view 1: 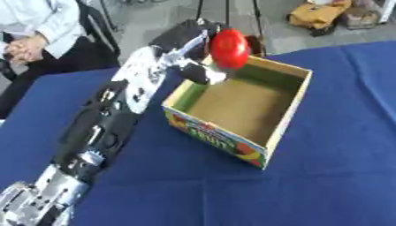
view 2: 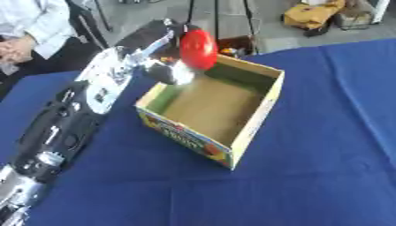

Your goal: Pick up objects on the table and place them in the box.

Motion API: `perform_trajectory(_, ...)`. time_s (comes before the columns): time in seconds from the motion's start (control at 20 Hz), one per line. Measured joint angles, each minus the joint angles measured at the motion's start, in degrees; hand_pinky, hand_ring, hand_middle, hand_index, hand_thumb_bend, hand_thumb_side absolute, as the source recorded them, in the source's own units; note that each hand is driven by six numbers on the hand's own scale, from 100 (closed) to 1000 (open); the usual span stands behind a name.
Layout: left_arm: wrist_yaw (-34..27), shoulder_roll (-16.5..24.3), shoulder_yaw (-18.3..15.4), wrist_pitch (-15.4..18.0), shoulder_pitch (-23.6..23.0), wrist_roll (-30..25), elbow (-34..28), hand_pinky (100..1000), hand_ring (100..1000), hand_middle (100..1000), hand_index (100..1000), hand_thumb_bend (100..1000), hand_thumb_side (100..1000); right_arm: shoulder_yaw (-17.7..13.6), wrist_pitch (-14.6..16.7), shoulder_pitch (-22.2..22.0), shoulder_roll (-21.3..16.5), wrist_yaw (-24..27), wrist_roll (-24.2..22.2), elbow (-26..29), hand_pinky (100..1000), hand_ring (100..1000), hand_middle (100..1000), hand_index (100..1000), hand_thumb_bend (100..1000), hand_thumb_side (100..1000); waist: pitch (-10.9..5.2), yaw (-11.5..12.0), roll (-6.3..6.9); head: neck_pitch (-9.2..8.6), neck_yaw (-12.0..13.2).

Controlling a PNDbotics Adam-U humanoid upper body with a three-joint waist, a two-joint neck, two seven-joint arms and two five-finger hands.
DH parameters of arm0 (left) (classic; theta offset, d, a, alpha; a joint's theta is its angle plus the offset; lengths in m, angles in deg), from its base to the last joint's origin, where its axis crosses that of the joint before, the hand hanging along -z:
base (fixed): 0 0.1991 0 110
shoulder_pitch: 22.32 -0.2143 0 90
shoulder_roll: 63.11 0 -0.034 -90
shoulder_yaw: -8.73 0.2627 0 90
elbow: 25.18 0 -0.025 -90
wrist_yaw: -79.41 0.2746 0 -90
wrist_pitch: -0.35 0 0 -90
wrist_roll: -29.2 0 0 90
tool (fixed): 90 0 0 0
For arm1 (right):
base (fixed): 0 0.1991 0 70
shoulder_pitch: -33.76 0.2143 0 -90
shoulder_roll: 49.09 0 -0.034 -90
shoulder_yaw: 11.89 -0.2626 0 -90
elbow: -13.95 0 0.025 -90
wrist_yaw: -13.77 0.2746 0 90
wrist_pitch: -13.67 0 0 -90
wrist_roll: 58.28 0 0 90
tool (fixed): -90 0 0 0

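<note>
The fingers [view 1: 203,70] of the left hand [view 1: 189,53] are curled round a red ball [view 1: 230,48], which is held in the air above the far left corner of the box [view 1: 287,119]. The box is seen open, its brown bottom bare, with a coloured fruit print on the near wall. It is stood on the worktop [view 1: 333,176], which is covered by a blue cloth. The left arm [view 1: 116,119] is stretched in from the lower left.

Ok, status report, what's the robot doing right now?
Left hand shut on red object, over box far corner. Right hand unseen. Box interior looks bare.
</note>
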Motion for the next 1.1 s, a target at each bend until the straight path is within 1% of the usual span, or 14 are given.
perform_trajectory(0.2, 3.86, -0.97, -0.02, 0.60, 0.58, 2.42, 2.59, 100, 423, 486, 689, 100, 453, 0.21, -0.16, 0.09, 0.43, 0.02, -0.40, 0.00, 849, 888, 633, 830, 100, 850, 0.30, -0.19, 0.00, -0.33, 0.32)
perform_trajectory(0.45, 7.41, -1.94, 0.31, 2.02, 0.55, 3.43, 4.59, 100, 441, 498, 697, 100, 459, 0.33, -0.22, 0.11, 0.69, 0.02, -0.63, 0.00, 851, 890, 633, 831, 100, 854, 0.57, -0.46, 0.00, -0.39, 0.33)
perform_trajectory(0.65, 9.06, -2.74, 0.70, 3.32, 0.48, 2.91, 5.55, 100, 467, 516, 755, 100, 481, 0.33, -0.34, 0.12, 1.00, 0.02, -0.74, 0.00, 852, 892, 632, 832, 100, 857, 0.72, -0.51, 0.00, -0.51, 0.33)
perform_trajectory(0.8, 10.05, -3.38, 1.10, 4.46, 0.37, 1.66, 6.33, 155, 518, 594, 829, 100, 537, 0.34, -0.36, 0.14, 1.19, 0.02, -0.76, 0.00, 853, 894, 632, 833, 100, 859, 0.95, -0.47, 0.00, -0.51, 0.32)
perform_trajectory(0.95, 11.07, -3.88, 1.67, 5.99, 0.11, -0.80, 6.82, 228, 592, 675, 900, 100, 582, 0.34, -0.37, 0.15, 1.39, 0.02, -0.74, 0.00, 852, 894, 632, 832, 100, 859, 0.95, -0.32, 0.00, -0.48, 0.24)
perform_trajectory(1.05, 11.31, -3.90, 1.75, 7.10, 0.11, -2.31, 6.85, 296, 668, 763, 955, 124, 611, 0.34, -0.42, 0.15, 1.40, 0.02, -0.70, 0.00, 852, 893, 632, 831, 100, 858, 0.95, -0.10, 0.00, -0.46, 0.21)
perform_trajectory(1.1, 11.33, -3.90, 1.76, 7.60, 0.11, -2.95, 6.80, 353, 724, 811, 988, 144, 623, 0.34, -0.44, 0.15, 1.40, 0.02, -0.67, 0.00, 852, 894, 632, 831, 100, 858, 0.95, -0.01, 0.00, -0.43, 0.19)
